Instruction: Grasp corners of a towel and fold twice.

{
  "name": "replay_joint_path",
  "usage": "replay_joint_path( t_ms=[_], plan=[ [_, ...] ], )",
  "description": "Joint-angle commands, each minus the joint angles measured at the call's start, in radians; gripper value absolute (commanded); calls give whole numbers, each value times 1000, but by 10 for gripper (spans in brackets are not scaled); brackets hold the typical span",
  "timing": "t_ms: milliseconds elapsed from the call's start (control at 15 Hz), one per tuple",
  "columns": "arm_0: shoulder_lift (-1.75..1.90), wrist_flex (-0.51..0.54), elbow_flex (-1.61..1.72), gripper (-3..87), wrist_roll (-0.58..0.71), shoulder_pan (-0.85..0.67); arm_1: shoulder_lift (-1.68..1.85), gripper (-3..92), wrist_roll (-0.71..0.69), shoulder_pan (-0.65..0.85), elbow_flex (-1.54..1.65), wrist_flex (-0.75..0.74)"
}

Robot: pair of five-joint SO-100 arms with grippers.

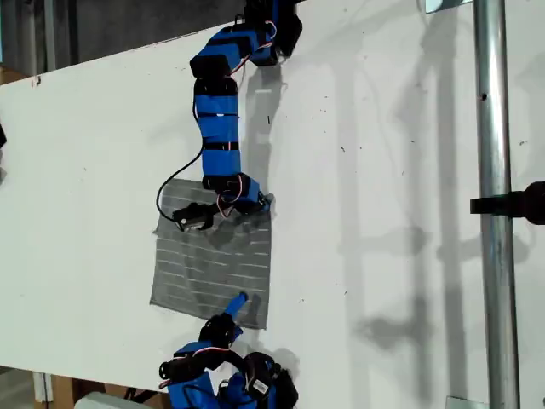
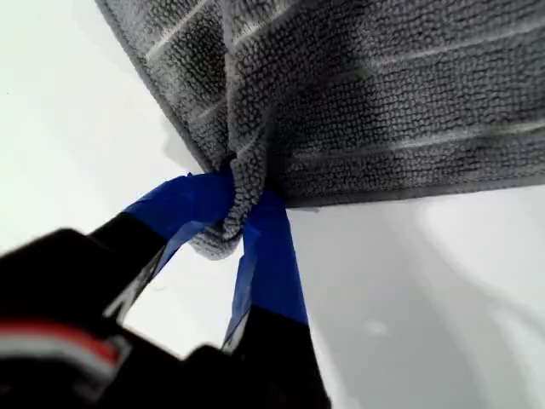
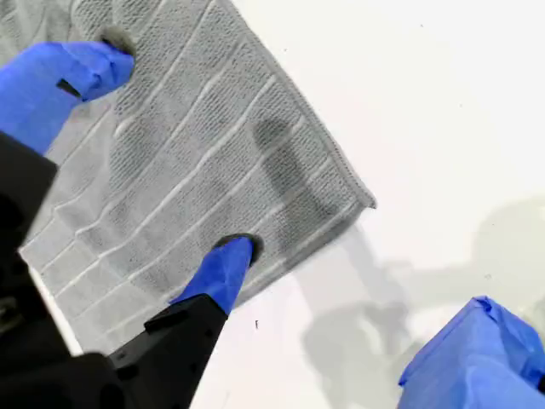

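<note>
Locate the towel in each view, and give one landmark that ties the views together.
Exterior view: the towel lies flat on the white table, between the two arms.
First wrist view: its edge is bunched between my first gripper's jaws.
Second wrist view: spread under my second gripper.
Shared landmark: its pale stripes.

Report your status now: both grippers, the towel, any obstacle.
My first gripper shut on a towel corner. My second gripper open, fingertips on the cloth. No obstacle seen.

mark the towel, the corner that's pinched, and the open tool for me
towel (image 1: 213,273), exterior view, middle of the grey striped cloth.
pinched corner (image 2: 228,228), first wrist view, bunched fabric tip between the blue fingers of my first tool.
my second tool (image 3: 174,149), second wrist view, midway between its spread fingertips over the towel.
</note>
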Motion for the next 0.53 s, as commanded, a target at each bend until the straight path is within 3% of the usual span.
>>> replay_joint_path(
  t_ms=[0,267,467],
  plan=[
    [138,-95,137,350,-97,40,66,-4,3,-23,5,-17],
    [-26,-225,265,354,-272,57,75,-4,3,-28,20,-32],
    [-110,-353,347,348,-242,-25,86,-4,3,-34,41,-48]
  ],
)
